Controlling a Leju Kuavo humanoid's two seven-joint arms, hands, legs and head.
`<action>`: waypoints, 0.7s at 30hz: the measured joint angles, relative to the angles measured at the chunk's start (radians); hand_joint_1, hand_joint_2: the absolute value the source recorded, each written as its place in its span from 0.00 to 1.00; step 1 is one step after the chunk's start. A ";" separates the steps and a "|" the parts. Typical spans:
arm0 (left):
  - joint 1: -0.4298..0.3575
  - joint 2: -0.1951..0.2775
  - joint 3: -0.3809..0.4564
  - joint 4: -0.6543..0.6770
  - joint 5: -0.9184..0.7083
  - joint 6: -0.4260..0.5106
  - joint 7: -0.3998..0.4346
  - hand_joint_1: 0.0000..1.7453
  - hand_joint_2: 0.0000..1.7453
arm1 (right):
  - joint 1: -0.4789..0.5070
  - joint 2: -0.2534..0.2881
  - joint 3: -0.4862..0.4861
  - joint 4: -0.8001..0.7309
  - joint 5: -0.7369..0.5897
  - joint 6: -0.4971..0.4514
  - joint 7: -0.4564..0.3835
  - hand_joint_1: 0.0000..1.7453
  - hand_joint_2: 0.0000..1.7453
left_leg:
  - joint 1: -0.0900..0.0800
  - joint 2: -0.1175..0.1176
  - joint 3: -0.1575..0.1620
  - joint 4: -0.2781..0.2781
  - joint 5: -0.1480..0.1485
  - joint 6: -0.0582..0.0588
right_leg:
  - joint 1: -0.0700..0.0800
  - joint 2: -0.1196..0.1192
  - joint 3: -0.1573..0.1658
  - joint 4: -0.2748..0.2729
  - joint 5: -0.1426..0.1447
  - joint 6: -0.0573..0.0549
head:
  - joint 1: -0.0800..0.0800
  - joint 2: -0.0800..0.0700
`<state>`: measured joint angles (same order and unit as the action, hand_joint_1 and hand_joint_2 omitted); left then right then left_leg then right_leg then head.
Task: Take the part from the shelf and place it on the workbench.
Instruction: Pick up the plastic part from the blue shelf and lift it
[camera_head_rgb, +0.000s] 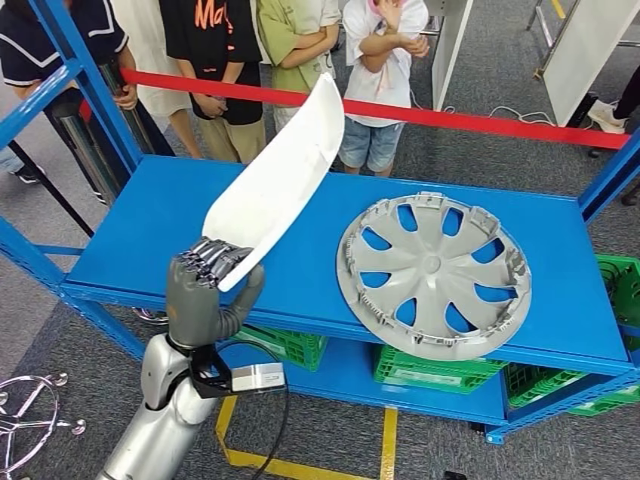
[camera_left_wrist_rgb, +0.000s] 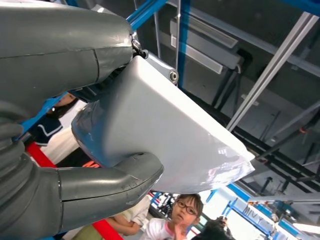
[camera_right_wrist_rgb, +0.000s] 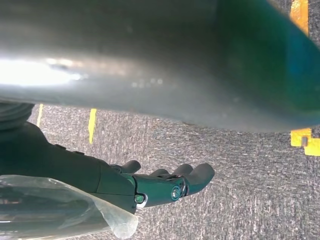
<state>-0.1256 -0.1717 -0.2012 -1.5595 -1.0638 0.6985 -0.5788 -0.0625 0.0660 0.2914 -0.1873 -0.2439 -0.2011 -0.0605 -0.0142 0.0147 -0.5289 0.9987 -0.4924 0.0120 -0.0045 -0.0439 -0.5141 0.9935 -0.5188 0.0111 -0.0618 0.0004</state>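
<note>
My left hand (camera_head_rgb: 202, 293) grips the near end of a long white curved part (camera_head_rgb: 281, 178), lifted above the blue shelf (camera_head_rgb: 189, 215) and tilted up toward the back. In the left wrist view the thumb (camera_left_wrist_rgb: 113, 182) and fingers (camera_left_wrist_rgb: 75, 45) clamp the part (camera_left_wrist_rgb: 170, 130) from both sides. My right hand (camera_right_wrist_rgb: 158, 184) hangs over grey carpet with its fingers stretched out and nothing in it.
A grey wheel cover (camera_head_rgb: 434, 273) lies on the shelf to the right. Green crates (camera_head_rgb: 287, 345) sit on the lower level. Several people (camera_head_rgb: 226, 70) stand behind a red barrier bar (camera_head_rgb: 423, 113). A chrome stool base stands on the floor at left.
</note>
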 joint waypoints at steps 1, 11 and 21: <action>0.001 0.000 0.000 0.000 0.000 0.000 -0.003 1.00 1.00 | 0.000 0.000 0.000 0.000 0.000 0.000 0.000 0.00 0.00 | 0.000 0.000 0.000 0.000 0.000 0.000 | 0.000 0.000 0.000 0.000 0.000 0.000 | 0.000 0.000; 0.004 0.002 0.001 0.000 -0.026 0.000 0.019 1.00 1.00 | 0.000 0.000 0.000 0.000 0.002 0.004 0.000 0.00 0.00 | 0.000 0.000 0.000 0.000 0.000 0.000 | 0.000 0.000 0.000 0.000 0.000 0.000 | 0.000 0.000; 0.004 0.014 0.001 0.000 -0.027 0.000 0.047 1.00 1.00 | 0.000 0.006 0.000 0.000 0.002 0.006 0.000 0.00 0.00 | -0.008 0.000 0.000 0.003 -0.003 0.005 | -0.006 0.000 0.000 -0.001 0.001 0.005 | 0.000 0.000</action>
<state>-0.1214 -0.1574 -0.2007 -1.5595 -1.0908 0.6985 -0.5316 -0.0628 0.0723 0.2912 -0.1873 -0.2415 -0.1954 -0.0603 -0.0218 0.0148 -0.5292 1.0014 -0.4951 0.0166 -0.0108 -0.0444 -0.5142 0.9928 -0.5174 0.0156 -0.0621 0.0004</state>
